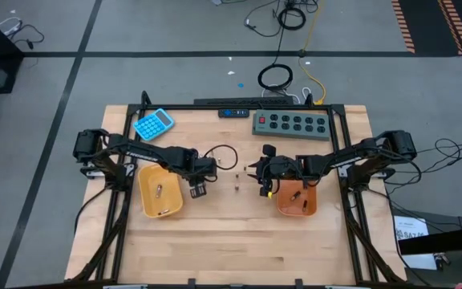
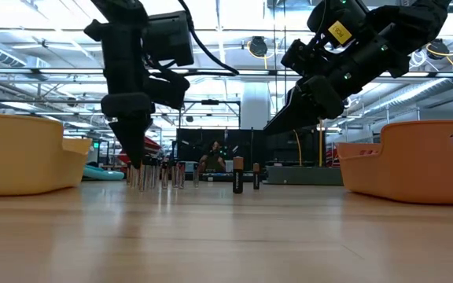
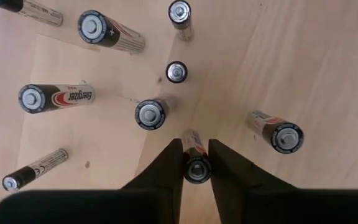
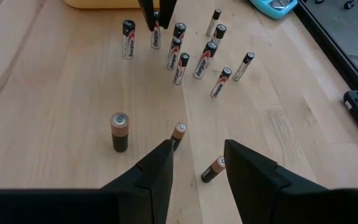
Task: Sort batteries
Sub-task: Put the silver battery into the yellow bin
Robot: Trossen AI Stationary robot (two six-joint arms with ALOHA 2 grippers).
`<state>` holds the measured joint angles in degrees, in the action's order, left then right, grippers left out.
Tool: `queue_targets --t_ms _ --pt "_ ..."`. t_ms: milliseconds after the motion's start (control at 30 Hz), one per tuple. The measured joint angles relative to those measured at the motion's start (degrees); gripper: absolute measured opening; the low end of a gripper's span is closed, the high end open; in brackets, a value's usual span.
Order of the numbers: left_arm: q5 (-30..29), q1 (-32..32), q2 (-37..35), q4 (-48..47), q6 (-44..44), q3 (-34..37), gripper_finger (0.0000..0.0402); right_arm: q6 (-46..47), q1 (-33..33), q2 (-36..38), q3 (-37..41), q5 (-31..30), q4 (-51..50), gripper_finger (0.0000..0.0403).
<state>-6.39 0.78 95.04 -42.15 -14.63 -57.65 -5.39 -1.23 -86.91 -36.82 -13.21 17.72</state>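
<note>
Left hand (image 3: 196,163): pointing straight down, fingers clamped on one upright battery (image 3: 196,167) (others standing around). Right hand (image 4: 197,163): tilted, fingers spread, empty, frame centre-right.

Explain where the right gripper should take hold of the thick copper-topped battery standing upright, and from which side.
Grip the thick battery across its round sides near the top, coming straight down. It stands upright, apart from the thinner cell, so the open right gripper can straddle it. The left gripper is shut on a slim battery in the cluster.
</note>
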Motion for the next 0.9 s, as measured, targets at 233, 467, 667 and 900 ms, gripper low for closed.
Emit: queue_targets --t_ms 233,467,667,900 --pt "-0.1 0.0 0.0 -1.4 0.0 0.0 0.0059 0.0 0.0 0.0 0.0 0.0 0.0 0.0134" --pt "-1.8 -0.4 -2.0 -8.8 0.0 -2.4 0.0059 0.0 0.0 0.0 0.0 0.0 0.6 0.0134" --pt "-0.7 -2.1 -8.7 -19.6 -4.5 -7.8 0.0059 0.2 0.0 0.0 0.0 0.0 0.7 0.0134" --pt "13.9 -5.6 -14.6 -36.6 -16.4 -3.7 0.0059 0.4 0.0 0.0 0.0 0.0 1.0 0.0134"
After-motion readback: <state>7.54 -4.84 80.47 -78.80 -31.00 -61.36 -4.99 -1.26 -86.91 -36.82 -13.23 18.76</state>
